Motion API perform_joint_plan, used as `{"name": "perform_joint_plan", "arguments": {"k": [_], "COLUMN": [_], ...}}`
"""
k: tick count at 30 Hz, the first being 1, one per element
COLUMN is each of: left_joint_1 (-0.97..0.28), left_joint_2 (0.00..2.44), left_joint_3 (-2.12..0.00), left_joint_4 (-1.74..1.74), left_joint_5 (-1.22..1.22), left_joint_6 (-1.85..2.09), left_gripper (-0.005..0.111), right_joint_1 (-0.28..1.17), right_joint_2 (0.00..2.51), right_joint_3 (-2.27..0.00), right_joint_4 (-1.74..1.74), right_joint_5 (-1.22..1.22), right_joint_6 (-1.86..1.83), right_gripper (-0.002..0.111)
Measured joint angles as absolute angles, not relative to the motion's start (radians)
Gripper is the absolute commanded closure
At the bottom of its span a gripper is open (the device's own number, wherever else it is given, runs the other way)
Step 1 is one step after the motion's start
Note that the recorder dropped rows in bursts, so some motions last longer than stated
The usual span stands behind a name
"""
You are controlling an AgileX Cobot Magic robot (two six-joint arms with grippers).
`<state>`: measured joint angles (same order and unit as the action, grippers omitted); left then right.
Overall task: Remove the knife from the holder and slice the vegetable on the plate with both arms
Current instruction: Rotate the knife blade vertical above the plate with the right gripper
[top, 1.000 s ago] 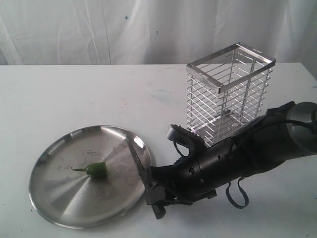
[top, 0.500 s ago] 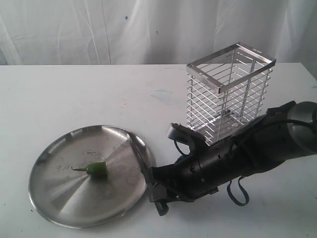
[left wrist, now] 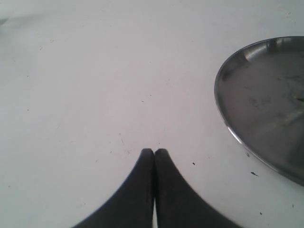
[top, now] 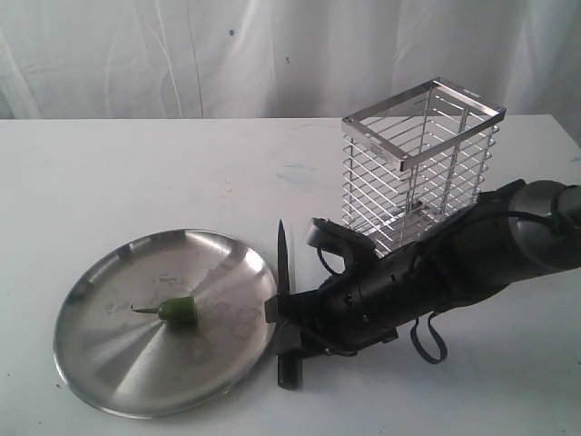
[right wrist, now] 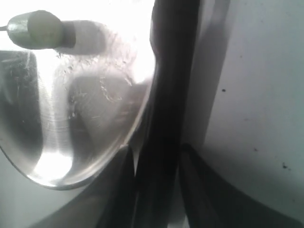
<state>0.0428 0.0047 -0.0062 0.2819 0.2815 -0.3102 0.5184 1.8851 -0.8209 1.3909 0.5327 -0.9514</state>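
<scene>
The knife (top: 282, 272) lies on the table just right of the plate (top: 136, 368), dark blade pointing away, black handle nearest the front edge. My right gripper (top: 283, 334) straddles the handle; in the right wrist view the knife (right wrist: 166, 95) runs between the fingers of the right gripper (right wrist: 154, 149) with a thin gap on each side, so the gripper is open. The green chilli (top: 179, 311) rests near the plate's centre, also seen as the chilli (right wrist: 38, 29) on the plate (right wrist: 85, 118). My left gripper (left wrist: 154, 152) is shut and empty over bare table beside the plate (left wrist: 266, 109). The left arm is out of the exterior view.
The wire holder (top: 422, 163) stands empty at the back right, just behind the right arm (top: 436, 272). A white curtain closes off the far side of the table.
The knife blade was tilted over the plate's right rim; it has swung off the plate and now lies beside it, pointing away. The right gripper shifted slightly away from the front edge. The chilli has not moved.
</scene>
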Motion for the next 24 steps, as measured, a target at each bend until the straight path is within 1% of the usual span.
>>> {"name": "perform_joint_plan", "arguments": {"k": [2, 3, 5, 11, 15, 24], "left_joint_1": [0.043, 0.043, 0.043, 0.043, 0.043, 0.043], "left_joint_2": [0.005, 0.005, 0.005, 0.005, 0.005, 0.005], "left_joint_3": [-0.006, -0.006, -0.006, -0.006, -0.006, -0.006], "left_joint_4": [0.282, 0.282, 0.282, 0.282, 0.282, 0.282], "left_joint_5": [0.282, 0.282, 0.282, 0.282, 0.282, 0.282], "left_joint_6": [-0.31, -0.31, -0.31, -0.31, -0.31, -0.31], "left_gripper": [0.107, 0.107, 0.107, 0.107, 0.107, 0.107], "right_joint_1": [0.518, 0.518, 0.518, 0.518, 0.518, 0.518], "right_joint_2": [1.897, 1.898, 1.9, 1.887, 1.825, 1.746], "right_joint_3": [-0.828, -0.828, -0.83, -0.83, -0.828, -0.828], "right_joint_4": [1.401, 1.406, 1.411, 1.406, 1.38, 1.363], "right_joint_5": [0.536, 0.537, 0.538, 0.527, 0.455, 0.451], "right_joint_6": [-0.951, -0.951, -0.947, -0.927, -0.927, -0.927], "right_gripper": [0.088, 0.098, 0.108, 0.108, 0.108, 0.108]}}
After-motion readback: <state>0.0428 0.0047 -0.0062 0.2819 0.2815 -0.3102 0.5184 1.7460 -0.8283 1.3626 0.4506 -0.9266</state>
